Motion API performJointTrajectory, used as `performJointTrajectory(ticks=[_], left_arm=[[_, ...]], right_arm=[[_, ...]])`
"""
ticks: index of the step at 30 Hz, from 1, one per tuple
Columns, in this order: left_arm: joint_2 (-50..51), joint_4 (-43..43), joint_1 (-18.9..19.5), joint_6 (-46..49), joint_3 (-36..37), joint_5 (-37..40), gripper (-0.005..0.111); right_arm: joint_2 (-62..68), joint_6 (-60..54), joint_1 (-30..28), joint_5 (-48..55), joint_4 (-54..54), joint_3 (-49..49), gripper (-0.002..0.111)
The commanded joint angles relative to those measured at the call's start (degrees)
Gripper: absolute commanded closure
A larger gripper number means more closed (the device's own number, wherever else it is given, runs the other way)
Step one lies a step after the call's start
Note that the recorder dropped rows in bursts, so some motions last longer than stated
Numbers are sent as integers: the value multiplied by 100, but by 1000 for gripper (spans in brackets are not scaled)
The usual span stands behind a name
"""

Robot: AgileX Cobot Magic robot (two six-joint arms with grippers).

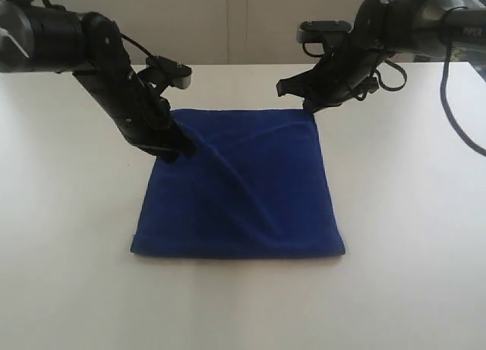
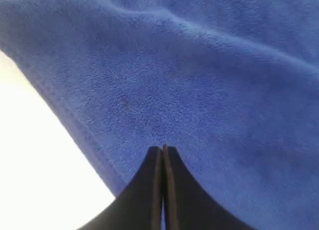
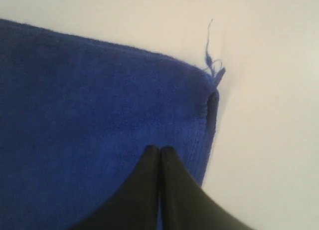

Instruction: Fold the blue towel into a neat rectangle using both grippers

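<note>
Arms aslant at the far end of the blue towel point(image 1: 243, 198) — left hand point(image 1: 181, 151) and right hand point(image 1: 310, 107), jaws together

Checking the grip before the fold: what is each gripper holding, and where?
Cannot be told. Both jaws are shut over the towel, left gripper near one far corner, right gripper at the other; no cloth is visibly pinched.
</note>
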Motion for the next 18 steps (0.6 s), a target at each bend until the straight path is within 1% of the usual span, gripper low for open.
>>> performJointTrajectory(ticks=[1, 3, 7, 14, 18], left_arm=[[346, -260, -29, -66, 20, -44, 107], [468, -261, -29, -66, 20, -143, 107], [620, -261, -29, -66, 20, -173, 107], [672, -261, -29, -66, 20, -53, 107], [681, -115, -29, -66, 20, 26, 107]], right_arm=[[17, -267, 229, 328, 253, -2, 108], [17, -489, 372, 262, 409, -2, 108], [90, -489, 532, 113, 408, -2, 108], [655, -477, 532, 164, 313, -2, 108], [681, 27, 532, 316, -439, -2, 108]])
